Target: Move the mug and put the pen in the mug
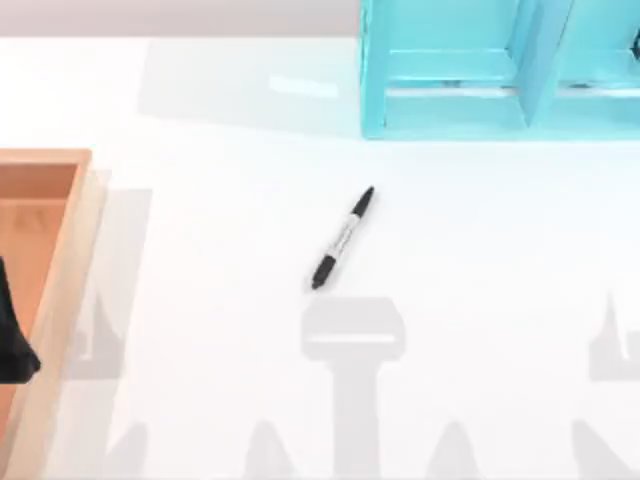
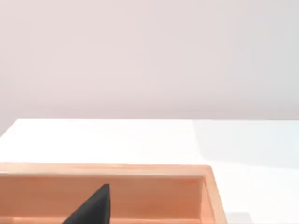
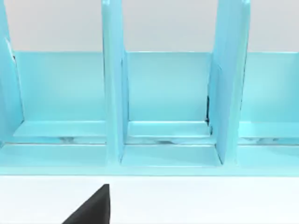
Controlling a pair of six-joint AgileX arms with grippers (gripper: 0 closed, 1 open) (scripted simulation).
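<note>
The pen (image 1: 343, 238) lies flat on the white table near the middle, slanted, with black ends and a grey-white labelled middle. The mug is out of view. My left gripper (image 1: 15, 340) is a dark shape at the table's left edge, over the wooden tray (image 1: 62, 270); a black part of it (image 2: 93, 207) sits in front of the tray's inner wall (image 2: 154, 196). A black part of my right gripper (image 3: 93, 207) faces the teal rack (image 3: 168, 93). Both grippers are far from the pen.
The large orange-brown wooden tray runs along the left edge. A teal rack (image 1: 470, 70) with upright dividers stands at the back right. Open white tabletop surrounds the pen.
</note>
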